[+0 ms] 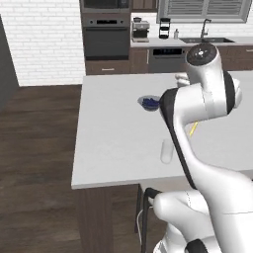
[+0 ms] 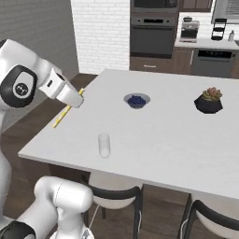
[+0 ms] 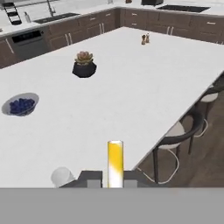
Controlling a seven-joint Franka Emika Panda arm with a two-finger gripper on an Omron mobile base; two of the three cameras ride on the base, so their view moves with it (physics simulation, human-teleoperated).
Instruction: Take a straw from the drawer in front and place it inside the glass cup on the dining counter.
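Going left to right in the right base view: the tool (image 2: 77, 100) hung over the bench's (image 2: 177, 140) left edge, clamped shut on the straw (image 2: 65, 112), which slanted down and out past that edge. In the hand view the straw (image 3: 115, 162) stuck straight up between the two fingers (image 3: 92, 178), so the grip looked solid.

Next along, the glass cup (image 2: 104, 144) stood upright near the front edge, a bit inboard of the front-left corner, nothing in it. So the straw was above and to the left of the cup, well apart from it.

Further right sat a bowl of blueberries (image 2: 137, 100) mid-bench and a potted succulent (image 2: 208, 101) toward the right side, both out of the way.

My read: pickup done, this was the carry. Next move needs the straw swung over the cup mouth, tipped roughly upright, lowered in, then released. The tiny opening is the tricky bit, imo.
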